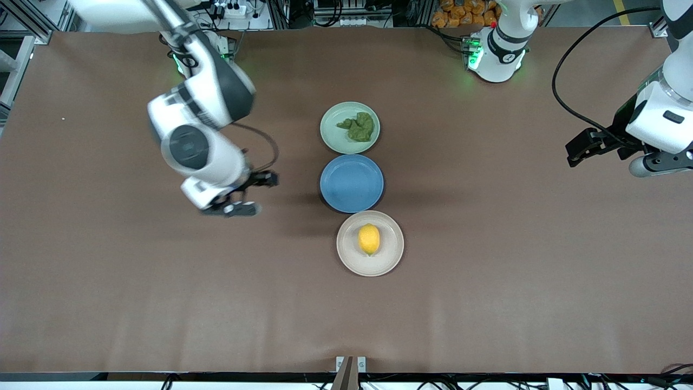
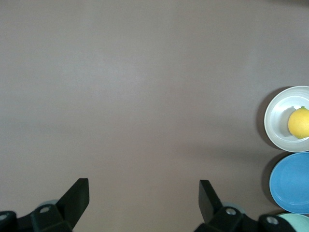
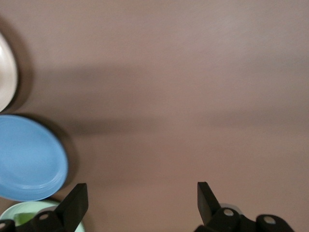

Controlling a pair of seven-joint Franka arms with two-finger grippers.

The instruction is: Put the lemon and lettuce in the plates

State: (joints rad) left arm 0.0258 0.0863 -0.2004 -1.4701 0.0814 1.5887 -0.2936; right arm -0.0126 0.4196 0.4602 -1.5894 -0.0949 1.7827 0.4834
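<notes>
Since the lemon (image 1: 369, 239) already lies in the middle of the beige-pink plate (image 1: 394, 259) and the lettuce (image 1: 359, 127) already lies in the mint green plate (image 1: 331, 131), the task looks finished as far as these views show. The three plates stand in a row down the middle of the brown worktop (image 1: 108, 303): the mint green one farthest from the front camera, the blue plate (image 1: 352, 184) between, touching or nearly touching its neighbours, and the beige-pink one nearest. The blue plate holds nothing, which fits the task, as it is not one of the two meant.

The right gripper (image 1: 241, 208) hangs over bare worktop toward the right arm's end of the table, well apart from the plates; its wrist view shows its jaws spread wide with nothing between them, and the blue plate with slivers of the other two at the edge. The left gripper (image 1: 582, 149) is up over bare worktop toward the left arm's end, also well apart from the plates; its jaws stand wide and empty too, and its wrist view catches the lemon on its plate.

Nothing seems left to place. What remains, I judge, is only for both arms to be clear of the row.
</notes>
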